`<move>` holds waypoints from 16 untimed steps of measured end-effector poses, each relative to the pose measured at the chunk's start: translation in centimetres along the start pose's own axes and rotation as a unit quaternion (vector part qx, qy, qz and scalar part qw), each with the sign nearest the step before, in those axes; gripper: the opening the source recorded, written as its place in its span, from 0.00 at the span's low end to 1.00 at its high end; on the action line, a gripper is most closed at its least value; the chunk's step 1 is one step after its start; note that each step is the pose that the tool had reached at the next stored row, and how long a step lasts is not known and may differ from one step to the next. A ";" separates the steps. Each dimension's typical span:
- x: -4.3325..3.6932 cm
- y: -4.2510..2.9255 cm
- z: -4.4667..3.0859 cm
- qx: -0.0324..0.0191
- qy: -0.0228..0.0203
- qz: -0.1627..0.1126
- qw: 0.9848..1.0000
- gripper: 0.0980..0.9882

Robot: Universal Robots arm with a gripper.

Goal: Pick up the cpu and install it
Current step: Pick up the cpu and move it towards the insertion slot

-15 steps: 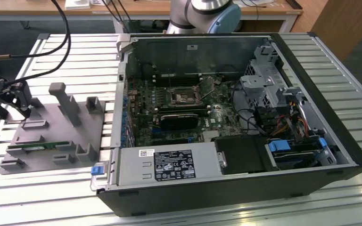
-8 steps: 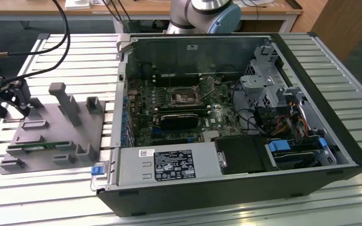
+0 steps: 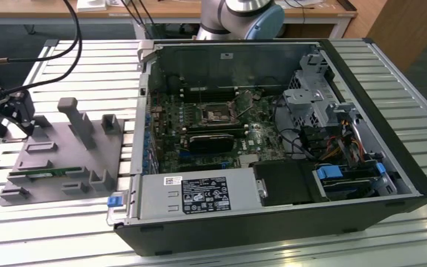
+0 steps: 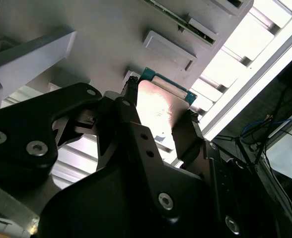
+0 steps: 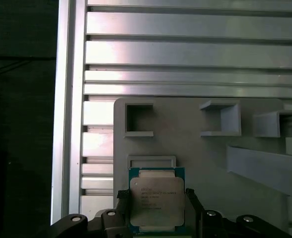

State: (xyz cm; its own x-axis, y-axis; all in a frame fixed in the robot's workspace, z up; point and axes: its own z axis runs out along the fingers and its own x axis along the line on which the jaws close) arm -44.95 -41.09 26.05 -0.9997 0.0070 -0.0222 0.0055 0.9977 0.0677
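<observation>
On the slatted tabletop (image 3: 406,72), toward the exterior view's left and well apart from the open computer case (image 3: 273,233), I hang over the grey parts tray (image 3: 58,167). My claw (image 5: 156,196) stands wide, clamped on the cpu (image 5: 157,202). The chip lies flat between my fingers (image 5: 193,206), which press two opposite edges, metal top facing up.
</observation>
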 end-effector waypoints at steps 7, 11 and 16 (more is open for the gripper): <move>0.00 0.14 -0.43 0.000 0.000 0.000 1.000 0.48; 0.00 0.23 -0.68 0.000 0.000 0.000 1.000 0.48; 0.00 0.31 -0.99 0.000 0.000 0.000 1.000 0.48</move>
State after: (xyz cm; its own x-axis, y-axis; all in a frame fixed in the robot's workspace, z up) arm -44.97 -40.85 27.07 -0.9997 0.0070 -0.0222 0.0055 0.9977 0.0677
